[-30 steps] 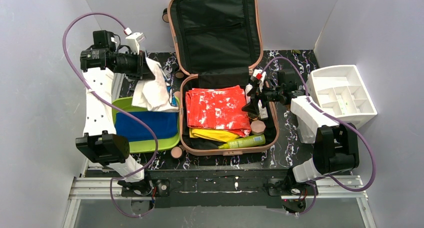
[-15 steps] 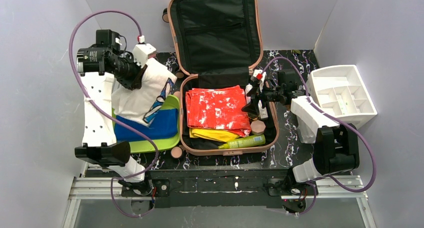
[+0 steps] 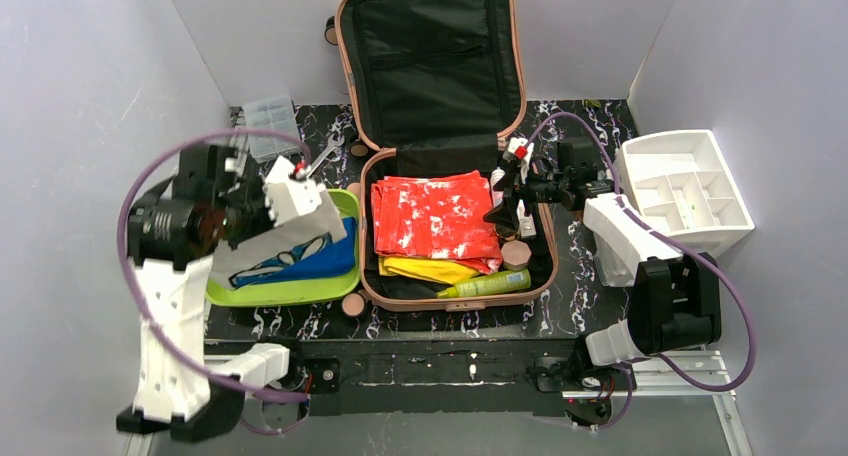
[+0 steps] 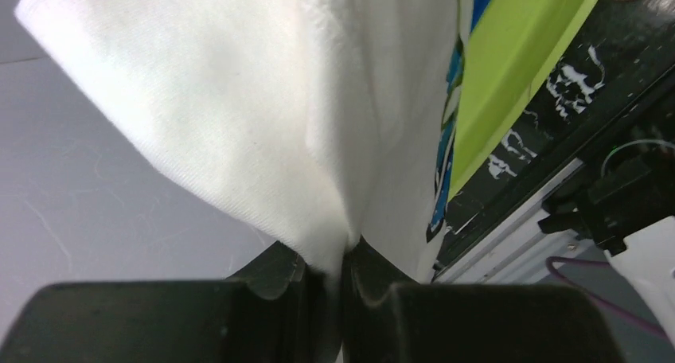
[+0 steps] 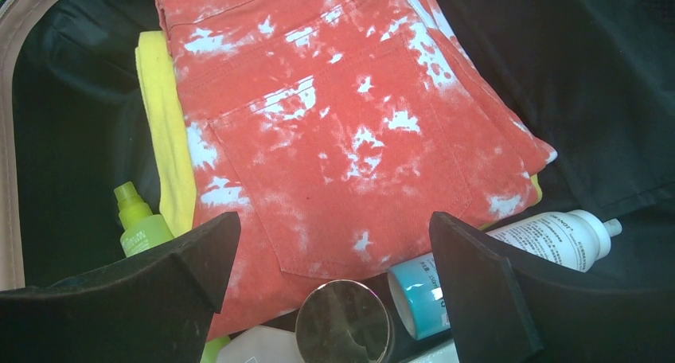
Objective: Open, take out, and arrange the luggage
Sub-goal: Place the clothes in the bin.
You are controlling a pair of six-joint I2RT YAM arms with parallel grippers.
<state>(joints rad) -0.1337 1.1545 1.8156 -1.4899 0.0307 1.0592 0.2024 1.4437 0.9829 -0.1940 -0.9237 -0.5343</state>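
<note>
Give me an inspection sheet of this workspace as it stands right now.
Surface: black marbled table, largely occupied.
Job's things: salmon-pink hard-shell suitcase open, lid raised; red-and-white jeans, yellow cloth, lime-green bottle inside.
Clutter: lime-green plastic tray holding blue cloth; white plastic organizer right; clear plastic box and metal wrench back left.
Grippers: left gripper shut on white T-shirt over the tray; right gripper open over the suitcase.
Cables: purple cables loop off both arms; no snag seen.
Surroundings: grey walls on three sides.

Black marbled table (image 3: pixel 590 298) on my feed
Luggage (image 3: pixel 432 76) mid-table; green tray (image 3: pixel 290 294) left of it, clear box (image 3: pixel 268 113) behind-left, luggage wheel at front-left.
</note>
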